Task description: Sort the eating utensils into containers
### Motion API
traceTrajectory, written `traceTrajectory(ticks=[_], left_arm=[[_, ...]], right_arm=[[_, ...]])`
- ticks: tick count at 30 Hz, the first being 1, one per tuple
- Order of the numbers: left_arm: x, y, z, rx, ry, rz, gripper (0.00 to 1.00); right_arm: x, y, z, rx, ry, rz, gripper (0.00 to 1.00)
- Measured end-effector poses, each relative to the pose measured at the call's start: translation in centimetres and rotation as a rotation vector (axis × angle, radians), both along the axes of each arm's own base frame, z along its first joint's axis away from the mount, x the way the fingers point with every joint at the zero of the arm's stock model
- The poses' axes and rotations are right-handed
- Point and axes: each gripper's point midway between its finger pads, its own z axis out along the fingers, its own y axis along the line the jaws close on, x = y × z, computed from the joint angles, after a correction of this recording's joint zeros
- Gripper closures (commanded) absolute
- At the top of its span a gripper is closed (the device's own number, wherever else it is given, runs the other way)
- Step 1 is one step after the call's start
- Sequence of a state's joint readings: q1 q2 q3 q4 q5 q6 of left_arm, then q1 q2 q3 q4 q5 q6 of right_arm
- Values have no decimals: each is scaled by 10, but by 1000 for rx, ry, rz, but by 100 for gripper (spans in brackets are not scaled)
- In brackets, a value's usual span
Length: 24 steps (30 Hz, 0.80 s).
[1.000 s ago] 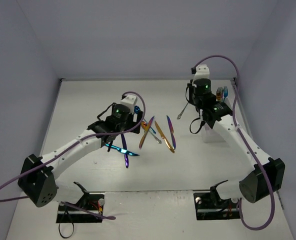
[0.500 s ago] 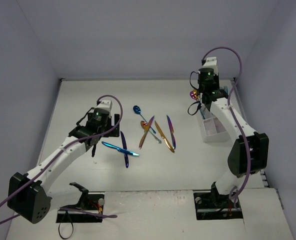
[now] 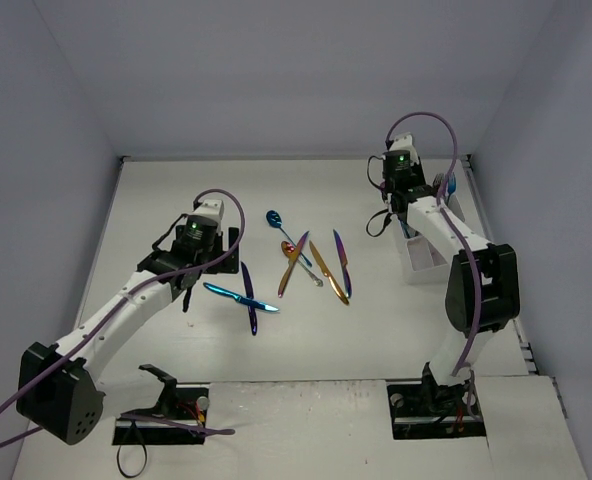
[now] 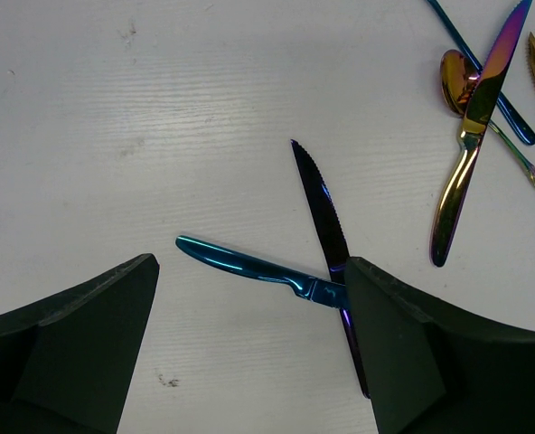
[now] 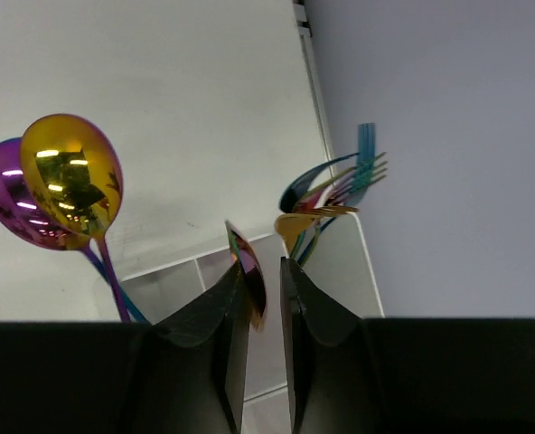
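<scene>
- Left wrist view: the left gripper (image 4: 249,264) hangs wide open above the table (image 4: 159,108). A blue knife (image 4: 240,267) and a dark purple knife (image 4: 324,221) lie crossed below it.
- The right gripper (image 5: 265,271) sits over the white caddy (image 5: 173,280) at the table's far right. Its fingers are narrow, with a slim rainbow utensil (image 5: 249,271) in the gap; whether they pinch it I cannot tell.
- A gold spoon (image 5: 69,172), a purple spoon (image 5: 10,194) and a bunch of forks (image 5: 340,185) stand in the caddy.
- Loose utensils (image 3: 316,262) lie mid-table, well apart from the caddy.

Caddy (image 3: 423,265) partly behind R arm (image 3: 446,225).
</scene>
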<state>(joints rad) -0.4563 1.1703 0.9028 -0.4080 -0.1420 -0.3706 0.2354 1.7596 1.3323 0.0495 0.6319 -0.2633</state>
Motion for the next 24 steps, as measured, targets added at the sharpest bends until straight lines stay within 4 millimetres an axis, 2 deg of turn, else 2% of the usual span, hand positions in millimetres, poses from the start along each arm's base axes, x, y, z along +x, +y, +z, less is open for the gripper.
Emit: traceTrajectory(ticks=[3,7,11,13,15,20,24], left_arm=[[-1,-2,0,-8,4,-9,18],[-2,-7,-3,-21,20,-26,18],[-3,-10,-10,-26,47,-38,18],[-3,-12,-13,-30,58,-45,18],[-4,-15,-16,-40,71,-60,18],[-5,-29,-24,-78,112,-107,18],[0,-40,-32,-102,157,-123,18]], right_arm=[[1,8,-9,12,18,28,70],[3,27,-11,34,17,81,56],[-3,60,-13,87,25,183,42],[-10,81,-9,139,26,259,38],[-19,107,3,219,7,350,36],[-45,156,32,409,-45,524,34],[-68,183,28,547,-15,609,32]])
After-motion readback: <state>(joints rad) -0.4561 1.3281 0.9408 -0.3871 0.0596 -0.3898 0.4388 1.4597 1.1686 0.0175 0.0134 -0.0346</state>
